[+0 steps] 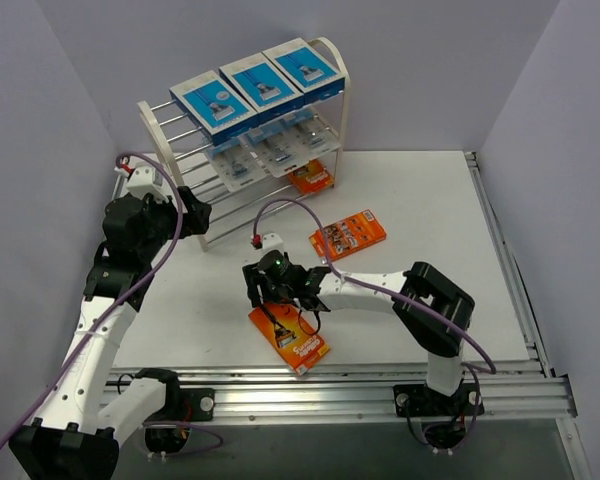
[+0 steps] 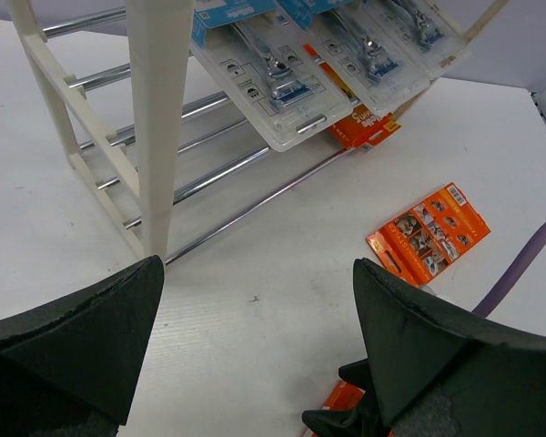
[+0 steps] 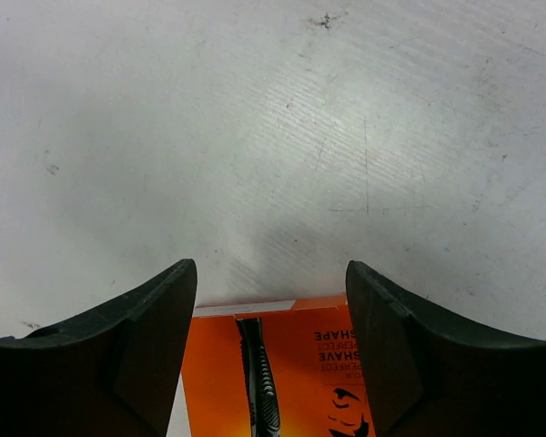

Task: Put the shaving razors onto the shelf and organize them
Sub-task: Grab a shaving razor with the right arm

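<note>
- The nearest orange pack [image 1: 292,342] lies flat and face up on the tabletop [image 1: 430,200], at about 6 o'clock from its middle, close to the arms.
- The right jaws hang over the pack's far end, partly spread. One sits on each side of its short edge, and they grip nothing.
- The left jaws stand wide apart and empty by the left end of the shelf [image 2: 156,109], at about 10 o'clock.
- A second orange pack [image 1: 348,234] lies loose at 1 o'clock from the right jaws.
- A third orange pack [image 1: 310,178] sits at the foot of the shelf's right end; I cannot tell whether it rests on the rods or the tabletop.
- Blue boxes [image 1: 255,85] fill the top tier and blister packs [image 1: 270,150] the next.
- The pack looks light, thin and fairly stiff, with a glossy face that may slip.
- Lying flat, it offers little to pinch. I would close across its narrow width near the end, low against the tabletop, and squeeze gently so the card does not buckle.
</note>
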Tool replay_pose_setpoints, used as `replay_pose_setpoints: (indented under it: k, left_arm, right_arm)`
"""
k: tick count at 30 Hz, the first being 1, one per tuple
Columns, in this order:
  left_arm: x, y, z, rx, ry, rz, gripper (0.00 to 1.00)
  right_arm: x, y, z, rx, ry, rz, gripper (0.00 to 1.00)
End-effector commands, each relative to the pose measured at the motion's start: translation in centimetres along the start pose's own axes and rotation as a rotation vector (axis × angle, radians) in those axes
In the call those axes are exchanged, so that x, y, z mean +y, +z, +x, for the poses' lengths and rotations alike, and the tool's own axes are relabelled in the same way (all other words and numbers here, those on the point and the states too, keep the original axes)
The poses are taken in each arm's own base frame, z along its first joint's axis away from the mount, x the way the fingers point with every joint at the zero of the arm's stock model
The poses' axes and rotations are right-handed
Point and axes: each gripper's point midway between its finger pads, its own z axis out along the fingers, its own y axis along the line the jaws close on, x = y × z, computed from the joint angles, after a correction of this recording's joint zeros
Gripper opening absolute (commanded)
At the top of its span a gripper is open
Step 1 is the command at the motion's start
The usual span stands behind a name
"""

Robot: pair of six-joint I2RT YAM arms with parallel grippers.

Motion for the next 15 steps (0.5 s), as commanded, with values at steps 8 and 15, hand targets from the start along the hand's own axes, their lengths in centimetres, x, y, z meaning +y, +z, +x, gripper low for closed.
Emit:
replay_pose_setpoints:
  k: [8, 15]
  left_arm:
    - [-0.7, -0.6, -1.9, -0.06, 0.022, 0.019, 0.94]
    - [-0.6, -0.7, -2.2, -0.073, 0.029, 0.018, 0.94]
  right_arm:
    - [-3.8, -6.1, -0.5, -0.108, 0.116, 0.075, 0.62]
    - [-4.4, -10.5, 0.5, -0.182, 0.229, 0.066, 0.61]
